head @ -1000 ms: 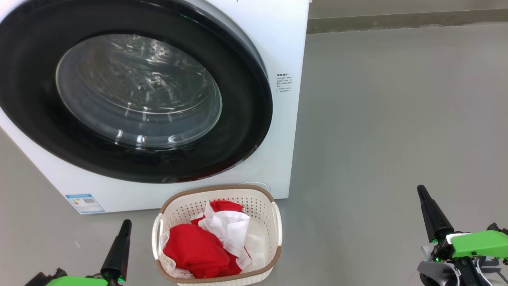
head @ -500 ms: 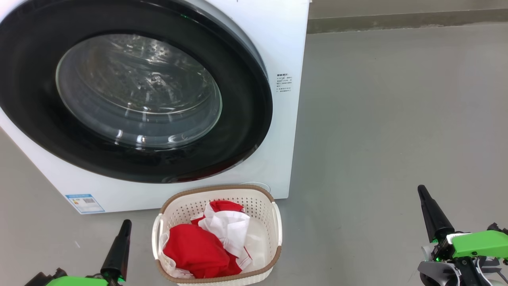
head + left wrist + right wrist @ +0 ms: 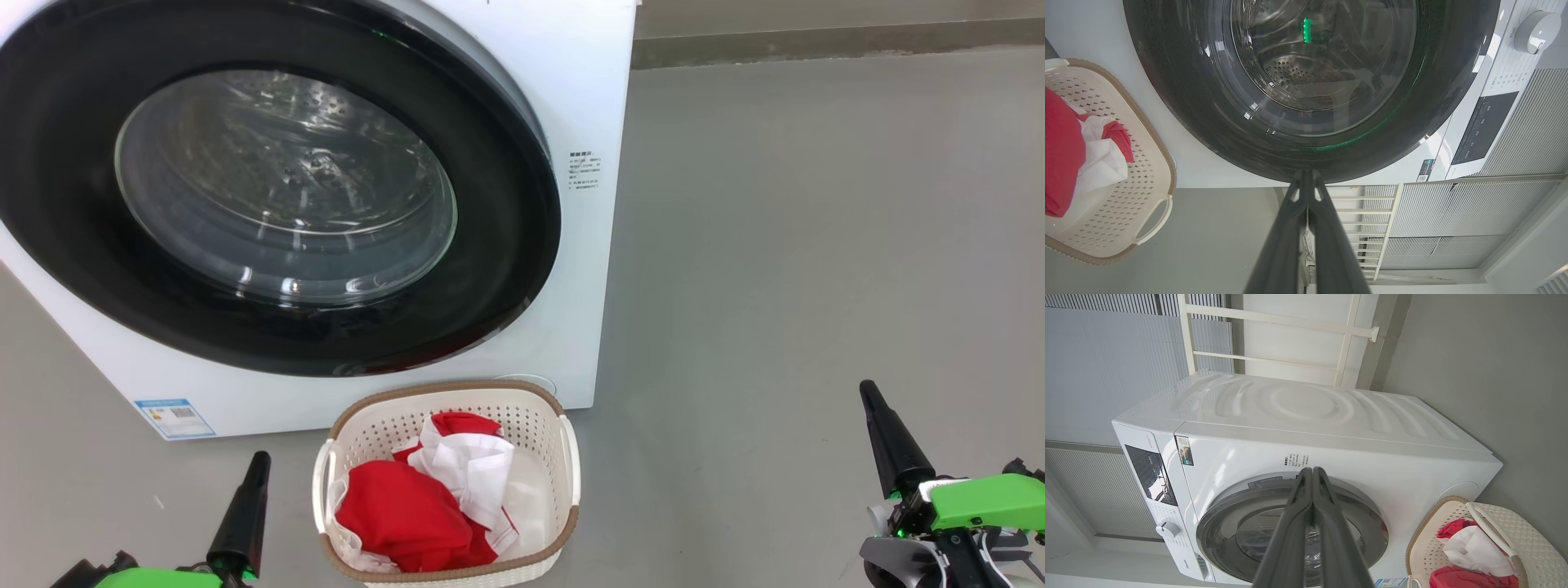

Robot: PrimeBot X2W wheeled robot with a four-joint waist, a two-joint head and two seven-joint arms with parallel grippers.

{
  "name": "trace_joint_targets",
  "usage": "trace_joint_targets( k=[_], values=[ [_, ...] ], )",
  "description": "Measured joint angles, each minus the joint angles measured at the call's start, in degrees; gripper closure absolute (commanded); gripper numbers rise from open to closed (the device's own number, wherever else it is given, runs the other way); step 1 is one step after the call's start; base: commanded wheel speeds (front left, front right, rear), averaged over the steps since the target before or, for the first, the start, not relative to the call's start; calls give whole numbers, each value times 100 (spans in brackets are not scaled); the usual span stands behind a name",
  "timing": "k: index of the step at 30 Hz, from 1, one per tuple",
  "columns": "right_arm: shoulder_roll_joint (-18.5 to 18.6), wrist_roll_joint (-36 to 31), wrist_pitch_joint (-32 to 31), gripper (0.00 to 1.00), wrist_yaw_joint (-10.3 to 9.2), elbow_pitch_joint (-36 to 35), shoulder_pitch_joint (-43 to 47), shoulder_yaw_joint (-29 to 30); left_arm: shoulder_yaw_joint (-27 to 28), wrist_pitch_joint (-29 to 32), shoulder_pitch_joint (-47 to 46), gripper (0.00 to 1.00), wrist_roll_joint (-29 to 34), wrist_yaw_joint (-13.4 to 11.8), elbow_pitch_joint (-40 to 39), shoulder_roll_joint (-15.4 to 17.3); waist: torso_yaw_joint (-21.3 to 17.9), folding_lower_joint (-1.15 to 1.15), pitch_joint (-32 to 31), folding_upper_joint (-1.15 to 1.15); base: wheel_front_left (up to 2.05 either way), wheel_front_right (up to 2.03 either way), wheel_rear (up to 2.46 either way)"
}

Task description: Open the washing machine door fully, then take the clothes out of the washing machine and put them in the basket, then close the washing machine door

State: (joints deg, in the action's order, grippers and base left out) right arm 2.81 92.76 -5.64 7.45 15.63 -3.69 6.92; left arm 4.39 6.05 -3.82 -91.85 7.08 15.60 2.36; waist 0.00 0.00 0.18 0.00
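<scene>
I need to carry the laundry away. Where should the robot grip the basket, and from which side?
Probably the left handle of the basket: an open loop standing off the wall, facing the left gripper. Come from the robot's left, from above, and close across the loop's bar; the shut gripper must open first.
</scene>
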Motion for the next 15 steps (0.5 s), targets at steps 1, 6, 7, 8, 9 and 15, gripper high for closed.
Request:
trace_joint_targets(
  k=[1,6,7,8,9,15],
  values=[
    [0,0,0,100,0,0,0,0,0,0,-1,100,0,0,0,0,0,0,0,0,0,0,0],
    [-2,-1,-1,100,0,1,-1,3,1,0,-1,100,0,1,0,0,0,0,0,0,0,0,0],
    [-2,-1,-1,100,0,1,-1,4,1,0,-1,100,0,0,0,0,0,0,0,0,0,0,0],
    [-2,-1,-1,100,0,1,-1,4,2,0,-1,100,0,0,0,0,0,0,0,0,0,0,0],
    [-3,-1,-1,100,0,1,-1,4,2,0,-1,100,0,0,0,0,0,0,0,0,0,0,0],
    [-5,-1,-27,100,0,1,-1,10,3,0,-1,100,0,0,0,-1,0,0,0,0,0,0,0]
  ],
)
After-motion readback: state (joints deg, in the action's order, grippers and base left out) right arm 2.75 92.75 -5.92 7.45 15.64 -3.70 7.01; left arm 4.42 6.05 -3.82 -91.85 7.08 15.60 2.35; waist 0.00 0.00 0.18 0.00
